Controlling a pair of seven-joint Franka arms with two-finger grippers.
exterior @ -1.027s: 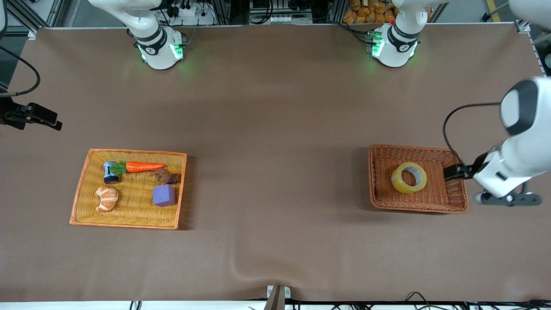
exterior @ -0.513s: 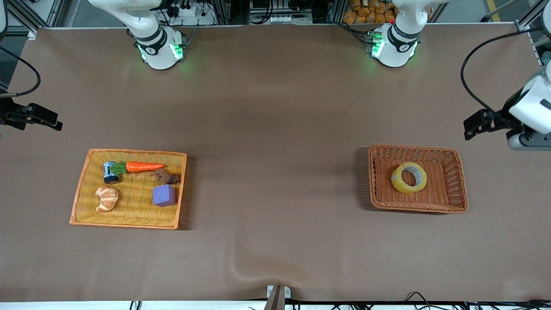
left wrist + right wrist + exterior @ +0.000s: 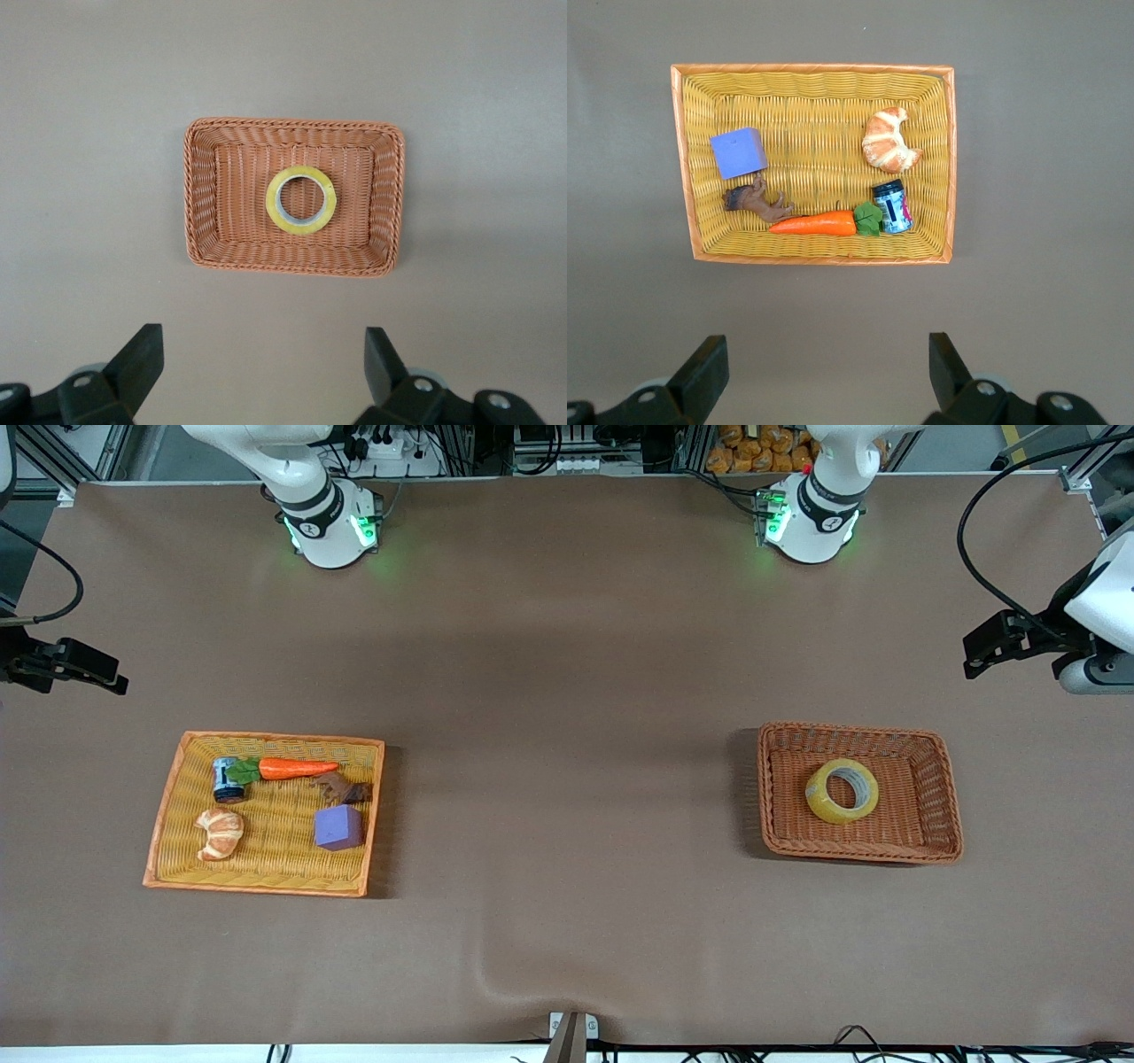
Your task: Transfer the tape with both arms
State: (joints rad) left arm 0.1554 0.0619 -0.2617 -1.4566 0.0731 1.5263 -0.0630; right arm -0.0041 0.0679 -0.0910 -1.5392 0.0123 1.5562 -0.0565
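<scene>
Below the spread left end effector (image 3: pixel 259 376), tape (image 3: pixel 301 199) lies well apart.

A robotics lab: aluminium framing (image 3: pixel 89 452) and cabling (image 3: pixel 886 1036) edge a brown-covered table (image 3: pixel 567 646).

Light: even, bright, from overhead | Shadows: soft — a dark band beside the brown woven wicker basket (image 3: pixel 939 797) and the yellow woven tray (image 3: pixel 168 815) | Glare: green glow at both arm bases | Focus: sharp throughout — no blur
</scene>
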